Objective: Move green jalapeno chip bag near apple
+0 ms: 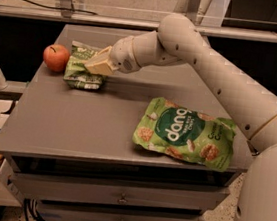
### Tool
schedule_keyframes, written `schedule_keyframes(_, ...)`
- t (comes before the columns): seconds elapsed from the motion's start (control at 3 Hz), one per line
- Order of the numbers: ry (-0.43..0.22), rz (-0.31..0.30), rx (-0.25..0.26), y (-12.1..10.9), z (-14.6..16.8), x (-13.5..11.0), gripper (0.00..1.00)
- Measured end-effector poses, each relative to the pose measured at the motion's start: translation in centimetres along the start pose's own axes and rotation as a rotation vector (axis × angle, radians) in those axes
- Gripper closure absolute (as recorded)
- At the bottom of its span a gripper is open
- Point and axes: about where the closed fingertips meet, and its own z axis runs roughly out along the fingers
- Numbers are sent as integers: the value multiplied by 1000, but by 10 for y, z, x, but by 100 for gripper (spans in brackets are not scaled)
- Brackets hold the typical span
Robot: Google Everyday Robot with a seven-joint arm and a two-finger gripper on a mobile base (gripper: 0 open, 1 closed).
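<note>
Gripper (93,65) clasps green jalapeno chip bag (78,76) just beside apple (56,57), dang bag (186,133) well apart.

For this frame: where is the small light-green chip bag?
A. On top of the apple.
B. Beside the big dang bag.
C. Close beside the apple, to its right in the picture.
C: the green jalapeno chip bag lies on the table next to the apple, with the gripper at the bag's right edge, far from the dang bag.

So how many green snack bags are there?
2: small crinkled light-green chip bag, back left beside the red apple, with the gripper at it; large green dang bag, front right.
</note>
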Motion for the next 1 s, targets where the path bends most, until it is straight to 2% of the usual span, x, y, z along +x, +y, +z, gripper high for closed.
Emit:
schedule_keyframes(0.67,-14,-6,11,-4,-6,-4,12)
schedule_keyframes(1.0,-25,-8,27,-7,-14,-9,0)
